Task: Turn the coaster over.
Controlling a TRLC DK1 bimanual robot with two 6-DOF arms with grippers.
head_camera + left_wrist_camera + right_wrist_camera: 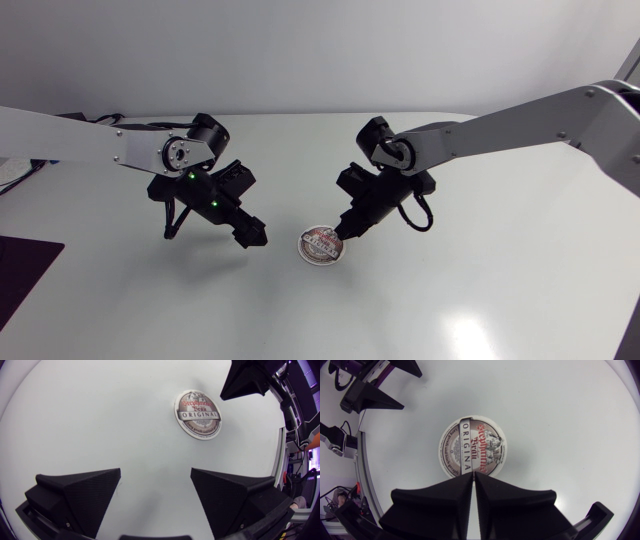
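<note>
The round coaster (321, 244) lies flat on the white table, printed face up, between my two grippers. My right gripper (343, 236) is shut, its fingertips pressed together at the coaster's (472, 451) right edge; nothing shows between the right gripper's (473, 474) fingers. My left gripper (255, 236) hovers low to the left of the coaster, open, with bare table between its fingers (85, 490). In the left wrist view the coaster (198, 413) lies ahead of the left gripper (155, 477), with the right gripper's black tip (245, 380) just beyond it.
The white table (480, 290) spreads bare around the coaster. A dark mat (25, 270) lies at the left edge. A black cable (172, 222) hangs under the left arm's wrist.
</note>
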